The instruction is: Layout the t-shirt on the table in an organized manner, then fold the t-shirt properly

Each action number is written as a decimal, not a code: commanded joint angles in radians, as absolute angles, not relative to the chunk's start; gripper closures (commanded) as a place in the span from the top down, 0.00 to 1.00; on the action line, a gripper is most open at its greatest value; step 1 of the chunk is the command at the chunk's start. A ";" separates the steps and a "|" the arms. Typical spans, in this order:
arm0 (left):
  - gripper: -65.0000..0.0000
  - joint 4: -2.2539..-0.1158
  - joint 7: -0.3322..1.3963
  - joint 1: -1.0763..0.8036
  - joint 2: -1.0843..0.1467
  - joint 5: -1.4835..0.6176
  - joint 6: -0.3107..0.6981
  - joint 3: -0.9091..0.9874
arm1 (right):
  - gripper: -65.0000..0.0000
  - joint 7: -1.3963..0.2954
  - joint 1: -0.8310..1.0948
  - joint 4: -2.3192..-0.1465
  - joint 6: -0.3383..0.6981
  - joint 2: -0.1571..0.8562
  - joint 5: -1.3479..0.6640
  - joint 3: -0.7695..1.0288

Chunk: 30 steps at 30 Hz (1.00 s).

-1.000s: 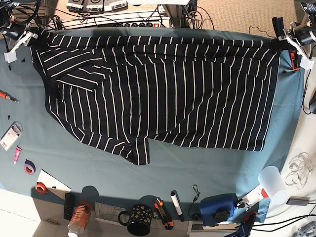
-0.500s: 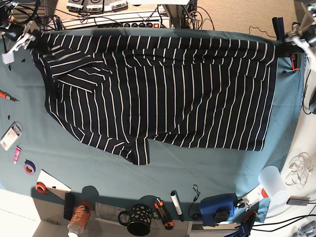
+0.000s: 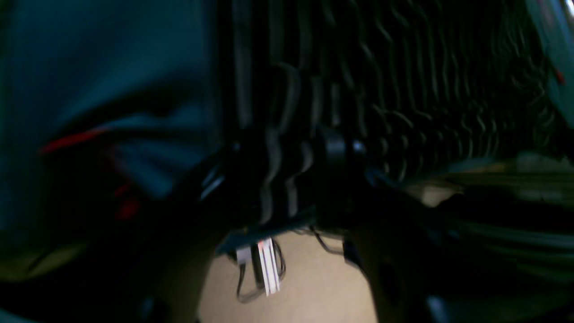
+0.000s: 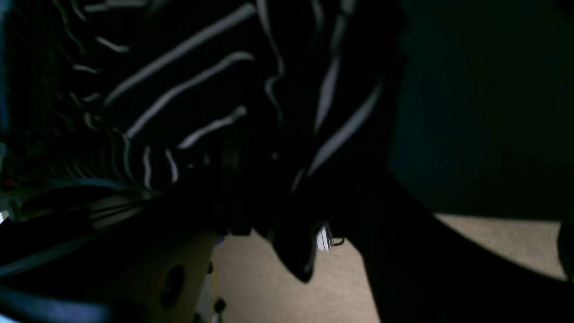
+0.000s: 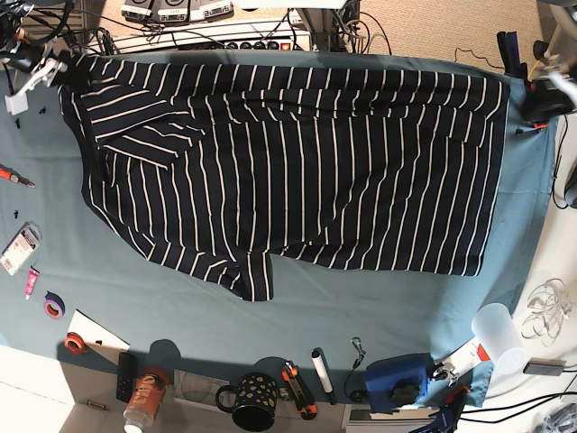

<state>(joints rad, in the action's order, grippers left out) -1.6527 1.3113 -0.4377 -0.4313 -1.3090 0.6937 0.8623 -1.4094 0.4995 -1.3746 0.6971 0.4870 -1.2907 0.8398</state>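
Note:
The t-shirt (image 5: 297, 162), dark with thin white stripes, lies spread across the far half of the table (image 5: 361, 307), one sleeve folded over at the upper left. My left gripper (image 5: 546, 90) hovers just off the shirt's far right corner and stands open, holding nothing. My right gripper (image 5: 36, 76) sits beside the far left corner, also open, with the cloth still between its fingers. Both wrist views are dark and blurred. Striped fabric (image 3: 403, 89) fills the left wrist view above the table's far edge, and more of it (image 4: 179, 89) shows in the right wrist view.
Along the near edge stand a black mug (image 5: 248, 401), a can (image 5: 144, 397), a marker (image 5: 322, 374), a blue device (image 5: 397, 379) and a white cup (image 5: 496, 334). Tape rolls (image 5: 54, 305) and a red screwdriver (image 5: 13, 174) lie at the left. A power strip (image 5: 207, 36) runs behind the table.
Both grippers have opened and let go of the shirt's far corners. The far hem has settled flat on the table, and the left gripper has risen slightly while the right has barely moved.

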 commanded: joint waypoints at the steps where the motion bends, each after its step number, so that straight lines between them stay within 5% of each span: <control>1: 0.35 -1.673 1.251 -0.427 -0.452 -1.273 0.698 0.842 | 0.38 -1.396 0.501 -1.388 0.698 0.512 -1.298 0.853; 5: 0.35 -1.677 1.089 -0.387 -0.452 -1.060 0.698 0.738 | 0.38 -1.396 0.501 -1.388 0.698 0.510 -1.285 0.853; 12: 0.35 -1.699 1.091 -0.331 -0.495 -0.816 0.698 0.611 | 0.38 -1.396 0.501 -1.388 0.698 0.510 -1.240 0.853; 30: 0.35 -1.755 1.242 -0.332 -0.546 -1.039 0.698 0.553 | 0.38 -1.396 0.498 -1.388 0.698 0.510 -1.237 0.853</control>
<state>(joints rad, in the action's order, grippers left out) -1.7409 1.2587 -0.3370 -0.5266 -1.0214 0.6937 0.5449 -1.4059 0.4957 -1.3746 0.6971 0.4847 -1.2282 0.8398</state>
